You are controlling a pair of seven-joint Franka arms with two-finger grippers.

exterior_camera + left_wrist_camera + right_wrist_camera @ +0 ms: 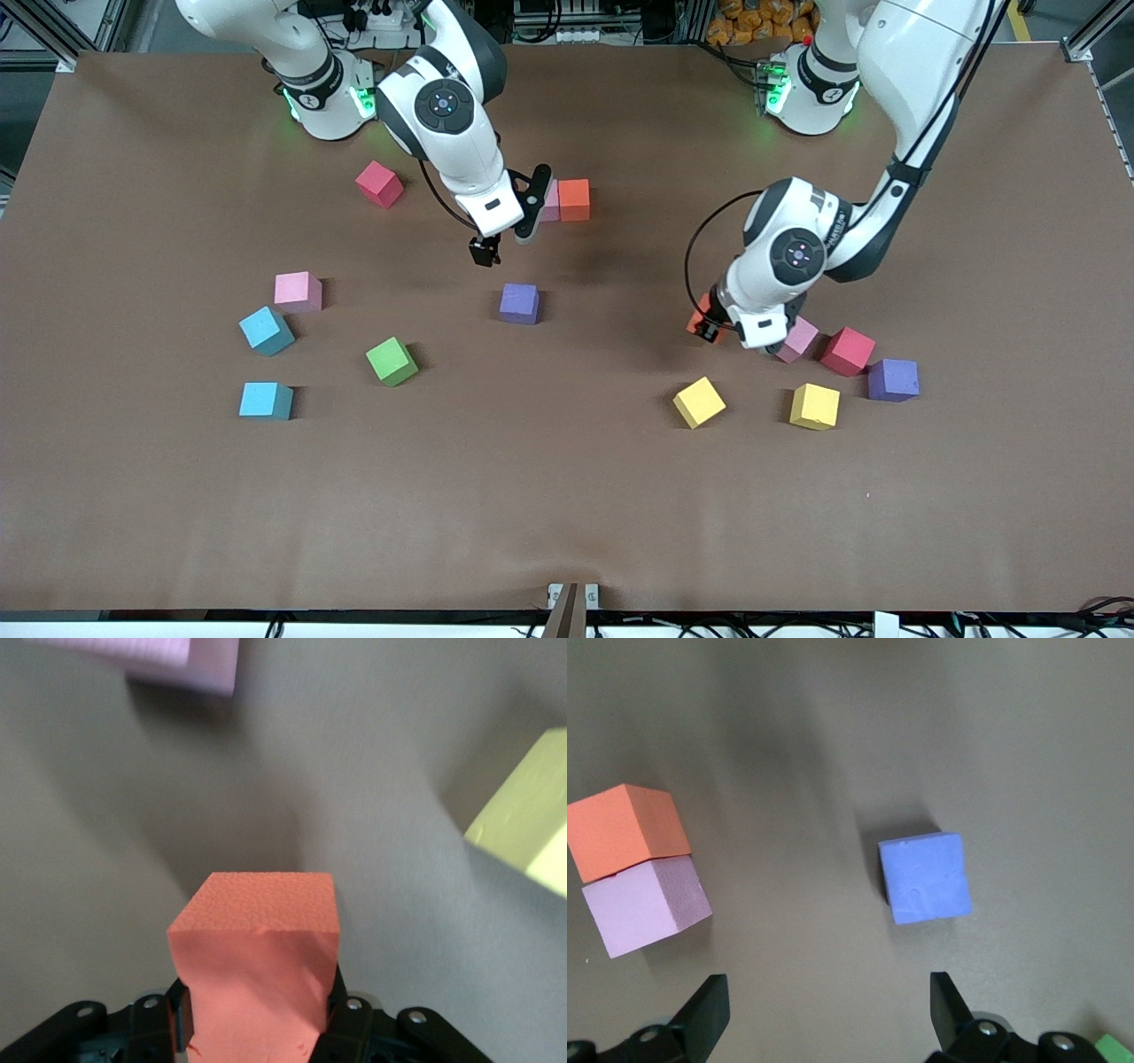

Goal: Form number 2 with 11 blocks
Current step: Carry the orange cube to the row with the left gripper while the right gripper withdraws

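Note:
My left gripper (pixel 711 326) is shut on an orange block (pixel 702 316), held just above the table beside a pink block (pixel 800 339). In the left wrist view the orange block (pixel 255 948) sits between the fingers of the left gripper (pixel 255 1029). My right gripper (pixel 507 243) is open and empty, hanging over the table beside a touching pair of blocks, one pink (pixel 551 200) and one orange (pixel 574 199). The right wrist view shows this gripper (pixel 826 1010) open, with the pair, orange (pixel 625 828) and pink (pixel 645 904), and a purple block (pixel 926 877).
Loose blocks toward the right arm's end: red (pixel 379 183), pink (pixel 298 291), two light blue (pixel 266 330) (pixel 265 400), green (pixel 392 361), purple (pixel 519 303). Toward the left arm's end: red (pixel 847 351), purple (pixel 893 379), two yellow (pixel 699 401) (pixel 814 406).

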